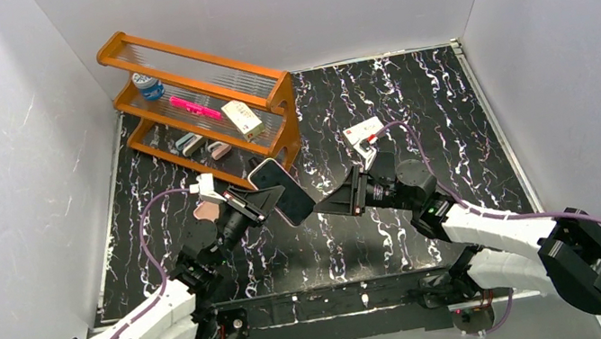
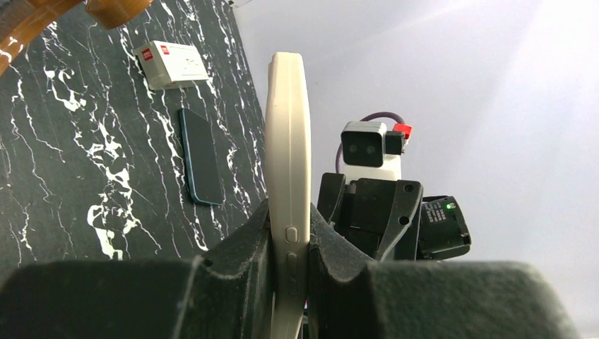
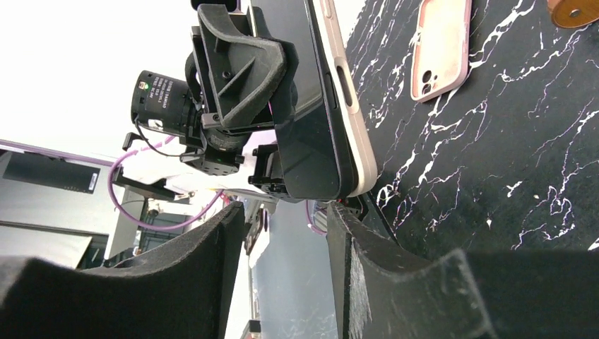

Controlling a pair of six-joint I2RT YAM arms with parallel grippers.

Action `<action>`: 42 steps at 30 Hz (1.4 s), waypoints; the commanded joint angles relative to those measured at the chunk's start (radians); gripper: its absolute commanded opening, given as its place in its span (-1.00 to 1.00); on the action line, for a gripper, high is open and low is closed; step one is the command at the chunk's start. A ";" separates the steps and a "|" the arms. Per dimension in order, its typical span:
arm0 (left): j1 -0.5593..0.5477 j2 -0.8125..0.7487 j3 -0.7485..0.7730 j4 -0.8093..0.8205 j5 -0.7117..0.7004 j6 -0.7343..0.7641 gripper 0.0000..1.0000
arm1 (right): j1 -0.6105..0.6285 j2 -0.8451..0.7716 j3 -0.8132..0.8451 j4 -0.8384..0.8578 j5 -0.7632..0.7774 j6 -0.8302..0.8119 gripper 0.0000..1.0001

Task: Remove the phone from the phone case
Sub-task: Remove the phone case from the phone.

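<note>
- At mid-frame in the top view, the left tool [image 1: 263,199] is clamped on the cream phone case [image 2: 287,141]. It holds the case off the worktop [image 1: 416,115] with the phone [image 1: 284,192] partly out and the dark screen showing.
- Just right of it, the right tool [image 1: 327,205] has its fingers apart and grips nothing. The case's lower end lies just ahead of the gap.
- Likely risk: the left fingers press on both screen and back. They may pin the phone inside while the other tool pulls, so the pair could twist or slip free.
- A slip would drop it onto the hard worktop, perhaps near the pink case [image 3: 441,46] lying at the upper right of the right wrist view.
- The worktop is glossy black with white marble veins. Plain white walls [image 1: 0,135] enclose it, and an orange wooden rack [image 1: 202,85] stands at upper left.
</note>
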 commanded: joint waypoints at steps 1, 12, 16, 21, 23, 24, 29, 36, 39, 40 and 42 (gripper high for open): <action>-0.001 -0.003 -0.003 0.135 0.008 -0.045 -1.00 | 0.006 0.011 0.009 0.087 -0.004 0.013 0.09; -0.002 0.022 -0.016 0.216 0.043 -0.113 -1.00 | 0.005 0.026 0.004 0.123 0.004 0.011 0.06; -0.002 0.028 -0.017 0.232 0.076 -0.128 -1.00 | 0.005 0.030 0.000 0.162 -0.003 0.020 0.03; -0.002 0.031 -0.022 0.237 0.094 -0.127 -1.00 | 0.006 0.021 0.018 0.182 -0.016 0.011 -0.03; -0.002 0.049 -0.016 0.245 0.121 -0.130 -1.00 | 0.006 0.020 0.028 0.186 -0.017 0.005 -0.04; -0.003 0.056 -0.015 0.251 0.134 -0.135 -1.00 | 0.006 0.019 0.031 0.189 -0.018 0.002 -0.04; -0.006 0.078 -0.035 0.352 0.171 -0.203 -1.00 | 0.005 0.029 0.048 0.197 -0.015 -0.017 -0.05; -0.025 0.074 -0.013 0.370 0.223 -0.213 -1.00 | 0.005 0.059 0.087 0.210 -0.019 -0.037 -0.06; -0.030 0.076 -0.008 0.371 0.242 -0.195 -1.00 | 0.005 0.074 0.105 0.216 -0.019 -0.040 -0.11; -0.036 0.083 -0.001 0.372 0.259 -0.183 -1.00 | 0.006 0.081 0.110 0.218 -0.021 -0.039 -0.13; -0.041 0.102 0.024 0.375 0.307 -0.157 -1.00 | 0.005 0.095 0.121 0.227 -0.028 -0.032 -0.19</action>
